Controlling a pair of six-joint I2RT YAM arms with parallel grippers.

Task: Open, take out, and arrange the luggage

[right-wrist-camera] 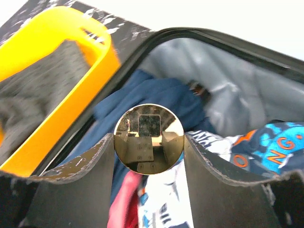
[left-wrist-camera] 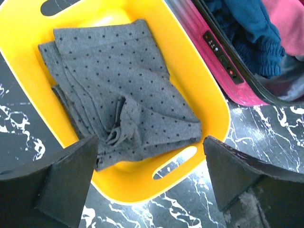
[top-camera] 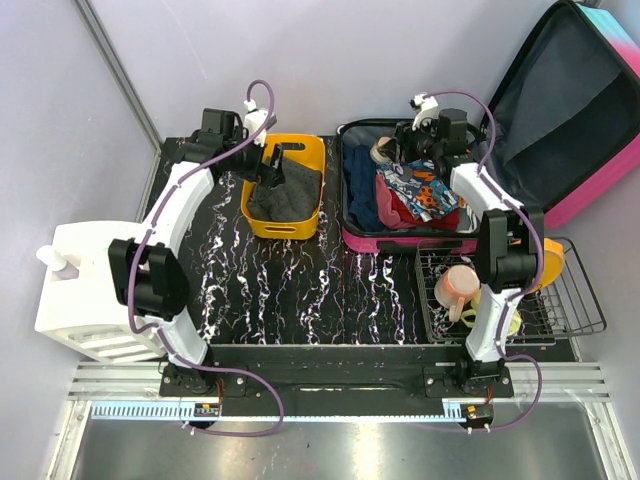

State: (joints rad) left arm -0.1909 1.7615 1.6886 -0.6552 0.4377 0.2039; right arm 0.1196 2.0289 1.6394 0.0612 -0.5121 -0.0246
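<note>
Here, right gripper (right-wrist-camera: 148,141) clamps a round, shiny-ended jar or tin over the luggage (top-camera: 400,243): best lifted straight up, clear of clothes (right-wrist-camera: 156,95); left gripper (left-wrist-camera: 151,147), fingers apart, hangs over the bin (left-wrist-camera: 202,90).

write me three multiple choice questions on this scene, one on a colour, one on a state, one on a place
1. What colour is the cup in the wire rack? A) pink B) green C) white
2. How is the lid of the luggage? A) zipped shut B) open, leaning back C) taken off
3. Where does the grey dotted cloth lie? A) in the luggage B) on the wire rack C) in the yellow bin
Answers: 1 A, the cup shows pink in the top view. 2 B, the lid stands raised, its dark lining showing. 3 C, the left wrist view shows it inside the bin, below the open left pincer.
</note>
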